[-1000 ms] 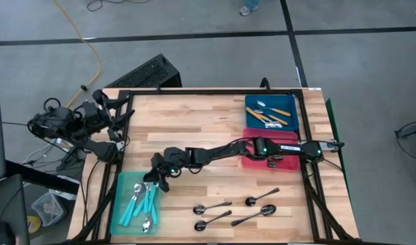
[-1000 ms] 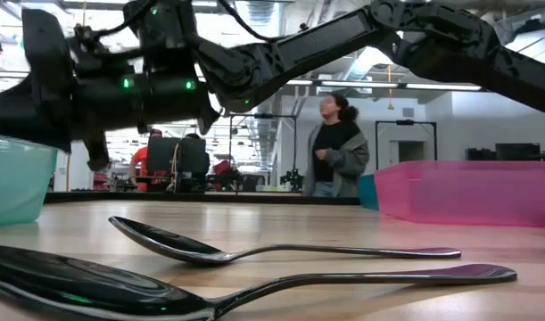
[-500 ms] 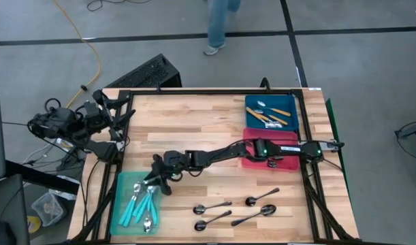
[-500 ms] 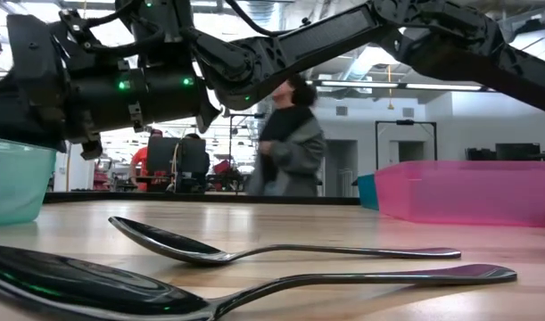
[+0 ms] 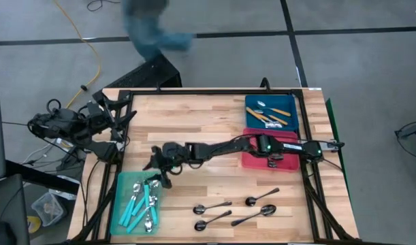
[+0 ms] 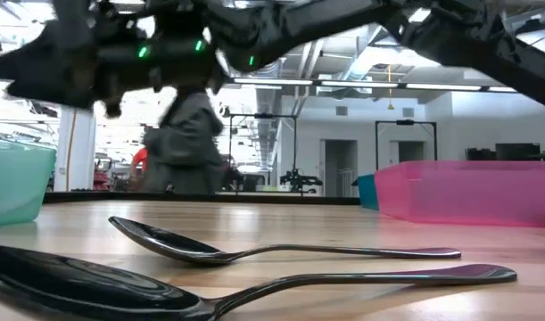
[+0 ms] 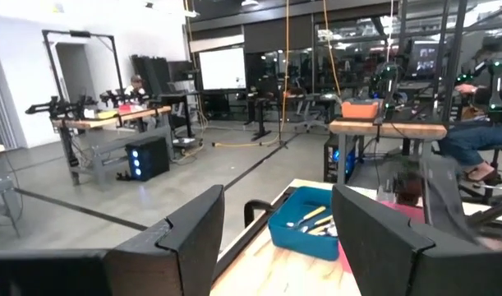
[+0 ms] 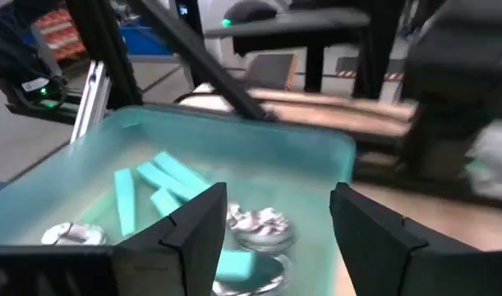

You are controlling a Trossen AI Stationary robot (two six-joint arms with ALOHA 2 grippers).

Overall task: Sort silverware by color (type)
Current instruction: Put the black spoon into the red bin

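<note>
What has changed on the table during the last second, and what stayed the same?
The right gripper has risen a little at the teal bin's edge, open and empty. A person has walked across the room behind. The left gripper, the dark spoons and the other bins did not move.

Teal-handled spoons (image 5: 141, 206) in teal bin (image 5: 123, 185); pink bin (image 5: 252, 162); blue bin (image 5: 293, 122).

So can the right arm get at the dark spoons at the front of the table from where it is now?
Probably yes. The right gripper hangs open and empty beside the teal bin, and the dark spoons lie on bare wood close by, with nothing between.
</note>
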